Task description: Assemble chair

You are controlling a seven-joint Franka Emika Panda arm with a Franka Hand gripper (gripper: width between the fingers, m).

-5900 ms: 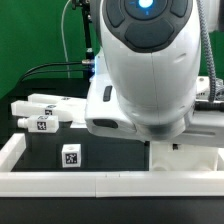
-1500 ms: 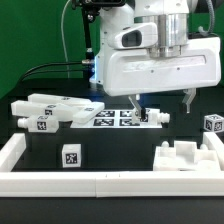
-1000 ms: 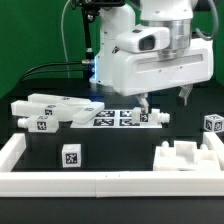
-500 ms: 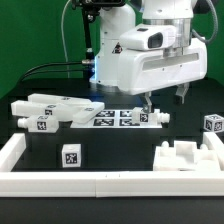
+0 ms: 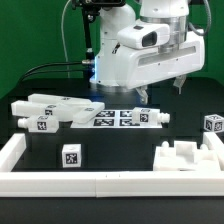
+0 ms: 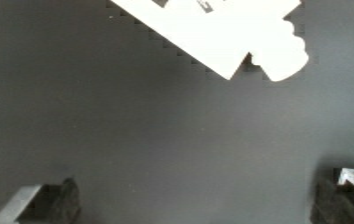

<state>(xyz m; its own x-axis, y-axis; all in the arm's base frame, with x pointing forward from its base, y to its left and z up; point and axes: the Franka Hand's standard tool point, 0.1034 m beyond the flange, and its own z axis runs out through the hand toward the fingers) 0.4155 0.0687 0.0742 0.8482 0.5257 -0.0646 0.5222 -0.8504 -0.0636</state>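
The chair lies in loose white tagged parts. Several long pieces [image 5: 45,110] are heaped at the exterior view's left. A short bar [image 5: 152,117] lies by the marker board [image 5: 108,118]. A small cube [image 5: 71,156] sits at the front, a notched block [image 5: 185,157] at the front right and another cube [image 5: 211,123] at the far right. My gripper [image 5: 162,92] hangs open and empty above the short bar. In the wrist view the fingers [image 6: 46,200] frame bare dark table around the gripper [image 6: 200,205], and a notched white part [image 6: 227,35] shows beyond.
A long white border rail [image 5: 100,181] runs along the front and up both sides [image 5: 10,150]. Black cables and a green backdrop stand behind the arm. The dark table top shows between the parts.
The arm has pulled back from close to the camera. Over the last second the gripper has risen a little above the short bar, still open.
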